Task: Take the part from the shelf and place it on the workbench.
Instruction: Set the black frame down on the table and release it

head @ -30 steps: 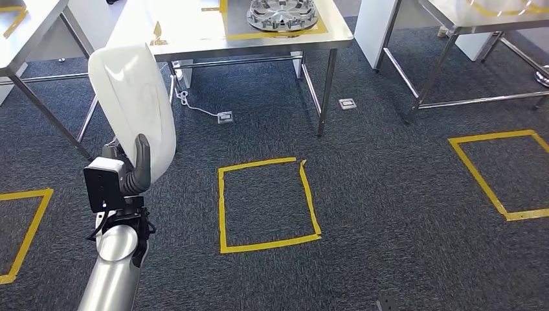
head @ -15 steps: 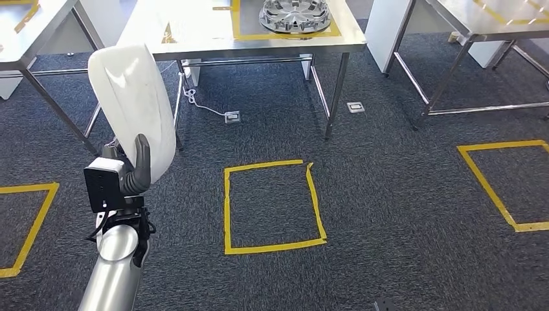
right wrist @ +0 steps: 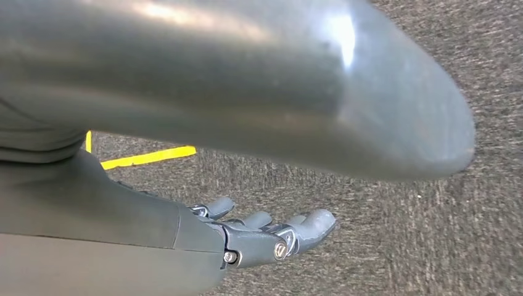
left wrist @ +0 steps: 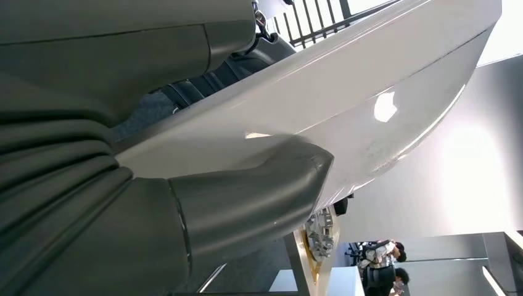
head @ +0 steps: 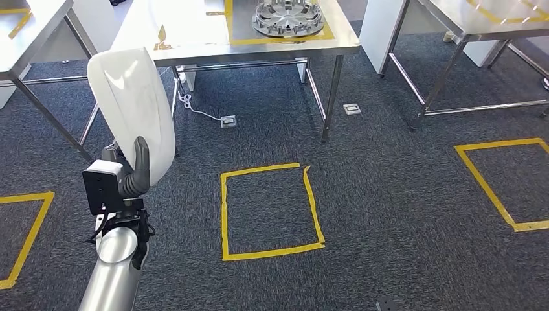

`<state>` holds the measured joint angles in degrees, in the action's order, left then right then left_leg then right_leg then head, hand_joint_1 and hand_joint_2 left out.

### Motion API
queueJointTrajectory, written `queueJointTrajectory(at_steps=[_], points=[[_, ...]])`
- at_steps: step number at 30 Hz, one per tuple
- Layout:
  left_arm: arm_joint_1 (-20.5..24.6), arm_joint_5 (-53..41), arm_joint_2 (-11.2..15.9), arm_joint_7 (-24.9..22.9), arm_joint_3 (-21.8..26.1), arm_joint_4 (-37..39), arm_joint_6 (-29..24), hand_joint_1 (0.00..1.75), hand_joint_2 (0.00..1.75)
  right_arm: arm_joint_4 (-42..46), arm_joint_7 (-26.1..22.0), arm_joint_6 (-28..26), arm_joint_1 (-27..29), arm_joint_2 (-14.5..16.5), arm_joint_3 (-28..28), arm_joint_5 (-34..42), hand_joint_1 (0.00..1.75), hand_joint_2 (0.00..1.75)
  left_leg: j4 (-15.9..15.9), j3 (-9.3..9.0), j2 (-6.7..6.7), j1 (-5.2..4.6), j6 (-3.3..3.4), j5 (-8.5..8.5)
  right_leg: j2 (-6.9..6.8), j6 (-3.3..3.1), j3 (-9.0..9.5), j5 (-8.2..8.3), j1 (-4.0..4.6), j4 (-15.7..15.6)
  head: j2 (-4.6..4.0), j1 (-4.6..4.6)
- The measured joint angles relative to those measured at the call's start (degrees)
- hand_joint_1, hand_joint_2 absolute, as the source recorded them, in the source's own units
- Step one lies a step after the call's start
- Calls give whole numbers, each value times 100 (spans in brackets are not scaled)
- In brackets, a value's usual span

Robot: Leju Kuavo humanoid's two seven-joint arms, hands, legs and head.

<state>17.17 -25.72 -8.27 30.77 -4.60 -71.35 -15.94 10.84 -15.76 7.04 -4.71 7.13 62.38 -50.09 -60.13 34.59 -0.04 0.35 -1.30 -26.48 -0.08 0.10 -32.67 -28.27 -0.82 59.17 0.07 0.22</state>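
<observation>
dark grey carpet [head: 388,194] bears a yellow tape square [head: 268,210]; beyond the square stands a steel table [head: 194,32], a floor socket [head: 227,120] beneath it.

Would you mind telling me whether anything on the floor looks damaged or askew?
Yes: the yellow tape square on the carpet ahead has a gap at its far right corner, where the right strip's end sticks out loose. A white cable also trails on the floor under the workbench.
</observation>
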Motion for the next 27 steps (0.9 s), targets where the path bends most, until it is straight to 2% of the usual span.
queueJointTrajectory(at_steps=[3,6,8,11,13,14,15,17,18,20,22,23,24,26,27], points=[[-5,38,9,11,7,4,-11,175,175,0,27,20,1,-1,0,-39,0,0,63,-17,-23,-18,126,-22,-5,105,3,-11,0,-16,0,20],[0,54,15,24,9,-7,-16,175,175,0,29,51,-2,2,0,-84,0,0,102,-59,-27,10,226,-20,-2,177,-110,-197,-9,275,0,32],[2,54,16,27,9,-8,-17,175,175,0,27,59,-5,4,0,-92,0,0,103,-63,-25,10,244,-25,0,186,-194,-292,-8,446,0,39],[0,55,17,27,9,-8,-17,175,175,0,26,59,-6,4,0,-93,0,0,103,-63,-25,10,248,-27,0,190,-247,-339,-9,547,0,41],[-9,62,21,28,9,-4,-22,175,175,0,21,59,-4,3,0,-96,0,0,102,-64,-26,1,262,-37,0,199,-483,-512,-8,977,0,43],[-24,71,28,28,10,1,-37,175,175,0,16,60,1,2,0,-98,0,0,101,-75,-32,-9,272,-50,0,193,-648,-523,-5,1214,0,45],[-37,82,36,33,10,4,-56,175,175,0,13,62,5,2,0,-102,0,0,100,-106,-44,-20,274,-75,1,165,-664,-358,4,1127,0,45],[-51,99,49,41,12,10,-93,175,175,0,13,67,5,2,0,-105,0,0,93,-165,-70,-44,246,-134,2,73,-447,87,38,468,0,45],[-48,103,52,44,13,13,-100,175,175,0,18,69,-3,2,0,-106,0,0,91,-184,-77,-51,218,-158,1,34,-279,240,59,91,0,44],[-41,107,57,45,14,20,-102,175,175,0,27,70,-12,2,0,-105,0,0,98,-194,-83,-54,153,-182,1,-6,-236,213,89,-14,0,42],[-27,108,68,48,14,22,-103,175,175,0,30,73,-18,10,0,-103,0,0,79,-203,-79,-52,83,-226,2,-56,-192,208,69,-48,0,42],[-14,109,75,53,13,22,-103,175,175,0,28,75,-23,14,0,-102,0,0,-39,-158,-73,-53,49,-297,0,-86,-161,205,49,-73,0,32],[-6,109,82,56,13,22,-104,175,175,0,26,78,-27,19,0,-100,0,0,-272,-50,-67,-48,17,-413,-2,-112,-127,200,30,-91,0,22],[-13,111,97,61,11,28,-104,175,175,0,24,86,-28,20,0,-99,0,0,-1003,338,-53,-21,-31,-699,-4,-147,-85,165,18,-97,0,2],[-27,113,103,60,11,36,-104,175,175,0,25,90,-25,21,0,-99,0,0,-1317,532,-47,-5,-48,-773,-3,-150,-63,144,17,-95,0,2]])
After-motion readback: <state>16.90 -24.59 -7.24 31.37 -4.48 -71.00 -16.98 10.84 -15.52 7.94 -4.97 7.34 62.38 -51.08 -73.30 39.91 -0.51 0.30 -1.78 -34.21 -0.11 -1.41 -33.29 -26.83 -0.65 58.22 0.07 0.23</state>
